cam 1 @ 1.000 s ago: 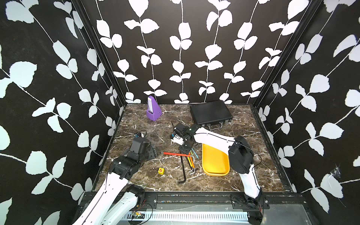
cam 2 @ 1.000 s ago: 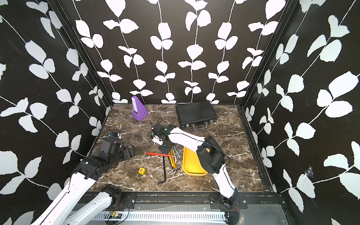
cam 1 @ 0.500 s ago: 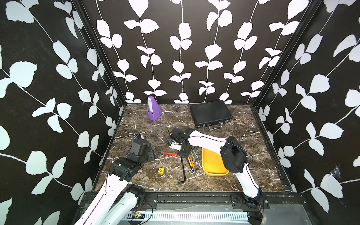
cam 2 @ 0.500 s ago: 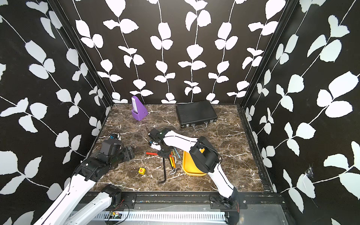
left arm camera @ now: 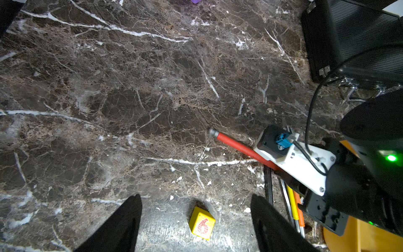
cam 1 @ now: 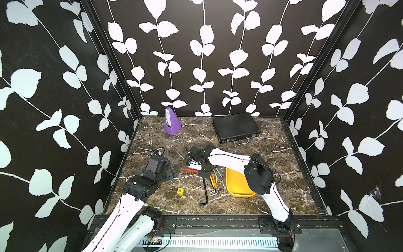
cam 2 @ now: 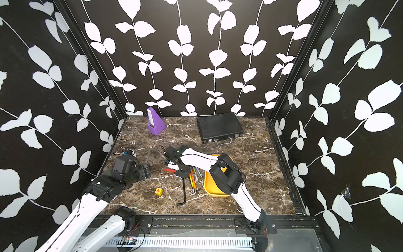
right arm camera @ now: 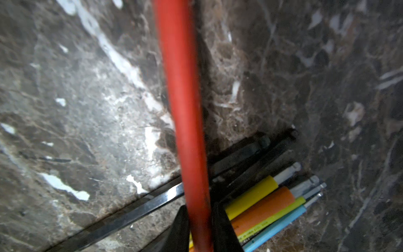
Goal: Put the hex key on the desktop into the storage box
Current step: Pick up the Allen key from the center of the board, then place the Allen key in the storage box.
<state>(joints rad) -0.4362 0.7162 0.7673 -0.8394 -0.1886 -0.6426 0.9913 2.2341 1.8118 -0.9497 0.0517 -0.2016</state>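
**Item 1, red hex key (right arm camera: 183, 98).** We found it gripped near one end by the right claw (right arm camera: 199, 218). The claw's two fingers stood narrow, pressed to either side of the red sleeve. From the grip, the key's long axis ran straight out ahead of the claw, low over the table (cam 1: 272, 157). Its bare steel tip pointed toward the left arm's side. We could not tell whether the shaft rested on the table or hung just clear of it.

**Item 2, storage box (cam 1: 236, 184).** This was the yellow tray. It lay behind the right claw, on the side opposite the key's free end, and near the claw. Its length ran roughly across the key's axis. We judged that the carry would call for a lift, a pull back toward the box, and some turning of the key to lay it inside.

**Item 3, other hex keys.** A bundle with coloured sleeves (right arm camera: 261, 203) lay just beside the right claw, between it and the storage box. A long black key (cam 1: 206, 192) crossed beneath the red shaft close to the fingers. We judged that a low drag risked snagging these.

**Item 4, left claw (left arm camera: 195, 198).** Its fingers stood wide apart and held nothing. It was well apart from the red hex key, with a yellow cube (left arm camera: 201, 222) near it. We noted the right arm as the nearer to both key and box.
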